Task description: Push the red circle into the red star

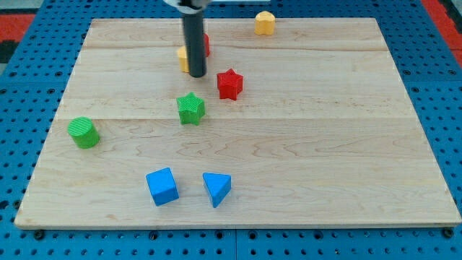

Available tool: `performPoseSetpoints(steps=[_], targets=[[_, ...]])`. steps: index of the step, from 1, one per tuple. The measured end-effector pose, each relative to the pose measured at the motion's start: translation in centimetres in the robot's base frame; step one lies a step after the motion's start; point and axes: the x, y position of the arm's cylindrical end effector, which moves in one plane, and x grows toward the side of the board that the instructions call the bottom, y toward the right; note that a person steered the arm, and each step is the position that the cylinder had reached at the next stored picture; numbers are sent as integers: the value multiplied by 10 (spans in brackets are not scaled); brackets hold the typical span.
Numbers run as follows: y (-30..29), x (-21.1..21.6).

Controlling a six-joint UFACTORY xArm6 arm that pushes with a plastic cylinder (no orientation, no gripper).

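Note:
The red star [229, 84] lies on the wooden board [310, 144] above its middle. The red circle [206, 45] is mostly hidden behind my rod near the view's top; only a red sliver shows at the rod's right side. My tip [195, 74] rests on the board just below the red circle and left of the red star, a short gap from the star. A yellow block [183, 59] peeks out at the rod's left; its shape is hidden.
A green star [190, 108] lies just below my tip. A green cylinder [84, 133] is at the left. A blue cube [162, 186] and a blue triangle [216, 188] lie near the bottom. A yellow heart block [265, 23] is at the top edge.

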Motion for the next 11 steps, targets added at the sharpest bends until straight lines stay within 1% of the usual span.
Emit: performPoseSetpoints(steps=[1, 2, 3, 4, 5, 6, 7, 8, 9, 10, 11], targets=[[58, -47], [6, -72], [-29, -98], [-62, -77], [-10, -37], [15, -38], [37, -58], [44, -71], [67, -40], [59, -7], [89, -20]])
